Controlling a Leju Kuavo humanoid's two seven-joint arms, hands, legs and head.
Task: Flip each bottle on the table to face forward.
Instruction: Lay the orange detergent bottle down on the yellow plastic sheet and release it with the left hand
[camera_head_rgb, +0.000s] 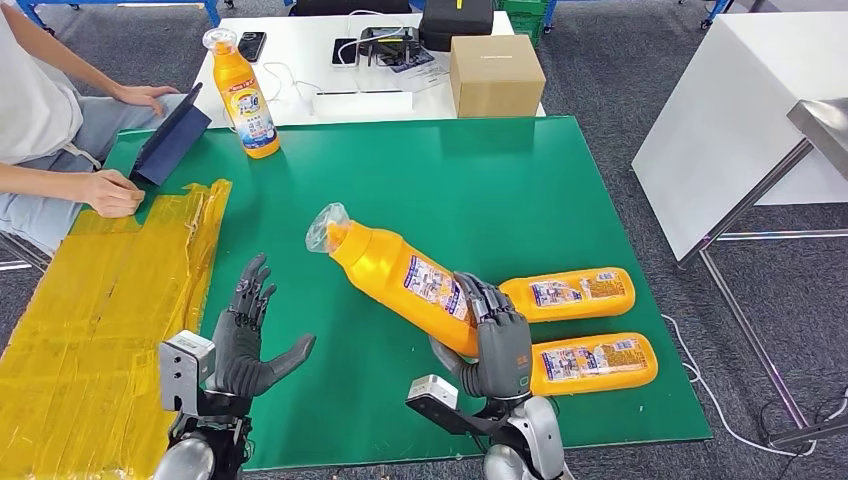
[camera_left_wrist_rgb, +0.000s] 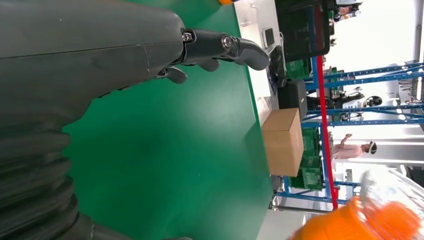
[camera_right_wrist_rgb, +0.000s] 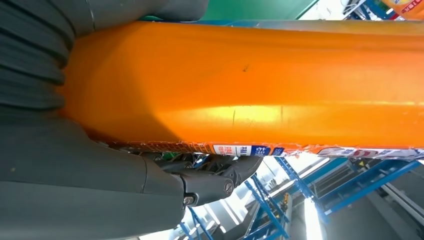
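The right hand (camera_head_rgb: 497, 340) grasps an orange bottle (camera_head_rgb: 400, 275) around its lower body, fingers wrapped over the labelled face and thumb beneath. The held bottle is lifted clear of the green mat (camera_head_rgb: 440, 180) and tilted, with its plastic-wrapped cap (camera_head_rgb: 325, 228) pointing up and away from the robot, toward the mat's centre. In the right wrist view, the bottle's orange side (camera_right_wrist_rgb: 250, 85) runs the length of the picture, with the label edge along one border and a dark finger (camera_right_wrist_rgb: 220, 177) curled against it. The left hand (camera_head_rgb: 245, 335) is released: fingers spread, palm open, holding nothing, poised above the mat near its edge closest to the robot; the left wrist view shows its extended fingers (camera_left_wrist_rgb: 225, 47) over bare mat. Two further orange bottles lie flat on the mat, side by side at the right hand's outer side: the farther lying bottle (camera_head_rgb: 570, 296) and the nearer lying bottle (camera_head_rgb: 595, 362), both label-up. A fourth orange bottle, the upright bottle (camera_head_rgb: 243, 95), stands at the mat's far left corner. Yellow taped sheeting (camera_head_rgb: 100, 310) adjoins the mat's left edge. A person's hand (camera_head_rgb: 110, 192) rests at the far end of that sheeting, beside a dark tablet (camera_head_rgb: 170, 135) propped at the mat's far left. Beyond the mat's far edge, a white table (camera_head_rgb: 310, 60) carries a cardboard box (camera_head_rgb: 495, 75).
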